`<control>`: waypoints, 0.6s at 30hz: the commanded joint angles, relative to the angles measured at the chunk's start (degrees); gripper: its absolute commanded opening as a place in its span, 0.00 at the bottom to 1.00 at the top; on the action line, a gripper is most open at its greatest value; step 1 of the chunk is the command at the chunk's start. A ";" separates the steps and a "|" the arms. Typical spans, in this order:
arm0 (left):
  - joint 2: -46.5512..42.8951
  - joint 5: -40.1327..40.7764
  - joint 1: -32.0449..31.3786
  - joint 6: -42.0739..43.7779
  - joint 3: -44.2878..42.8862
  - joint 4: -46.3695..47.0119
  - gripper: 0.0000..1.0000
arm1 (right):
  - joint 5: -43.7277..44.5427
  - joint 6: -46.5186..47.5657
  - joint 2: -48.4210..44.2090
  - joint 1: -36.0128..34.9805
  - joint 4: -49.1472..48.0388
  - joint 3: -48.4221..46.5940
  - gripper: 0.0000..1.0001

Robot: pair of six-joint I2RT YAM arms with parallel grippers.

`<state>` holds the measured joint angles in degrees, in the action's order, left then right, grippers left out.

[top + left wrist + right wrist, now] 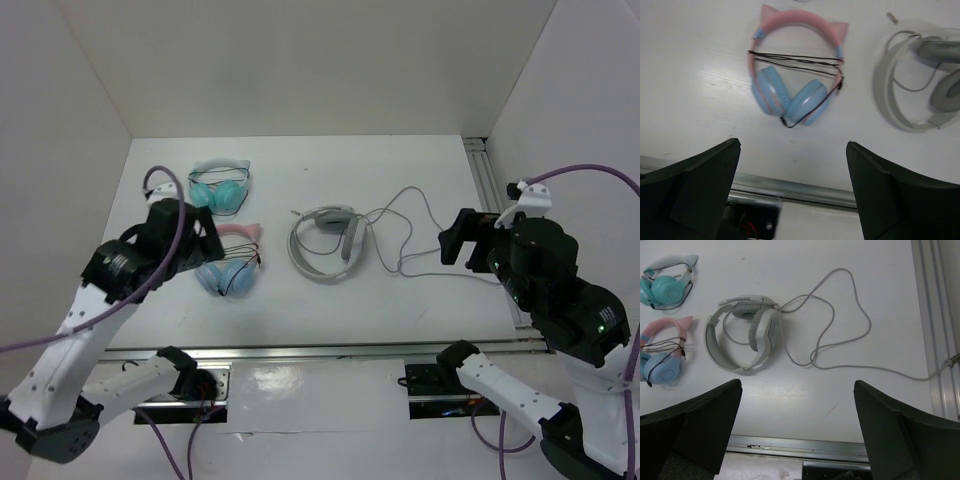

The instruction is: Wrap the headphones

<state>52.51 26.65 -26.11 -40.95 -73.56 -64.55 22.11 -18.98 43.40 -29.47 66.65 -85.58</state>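
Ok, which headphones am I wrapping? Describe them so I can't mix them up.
On the white table, look mid-table, right of the teal pair and the pink pair. The headphones are light grey, and only their cable sprawls loose, unwrapped.

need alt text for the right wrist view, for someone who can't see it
Light grey-white headphones lie flat on a white table, their long thin cable trailing loose in loops to the right. A teal pair and a pink-banded pair sit at the left edge; the open right gripper frames the bottom with dark fingers.
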 commanded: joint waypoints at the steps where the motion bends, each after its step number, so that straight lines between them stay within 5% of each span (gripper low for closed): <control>1: 7.67 -1.78 -6.83 -9.20 0.70 9.16 1.00 | 0.48 0.70 0.99 -0.06 -6.79 2.78 1.00; 6: 25.84 6.38 -22.64 -24.41 -8.25 10.33 1.00 | 0.48 0.70 2.31 -0.06 -8.03 5.95 1.00; 12: 40.81 8.93 -24.69 -46.65 -14.86 7.60 1.00 | -0.83 1.93 0.90 -0.06 -10.84 7.97 1.00; 18: 51.97 9.12 -24.69 -50.55 -16.18 10.32 1.00 | -8.03 4.30 0.90 -0.06 -12.86 10.08 1.00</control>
<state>101.45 33.91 -51.05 -85.76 -88.42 -55.05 18.33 -16.78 44.56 -29.47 58.72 -76.36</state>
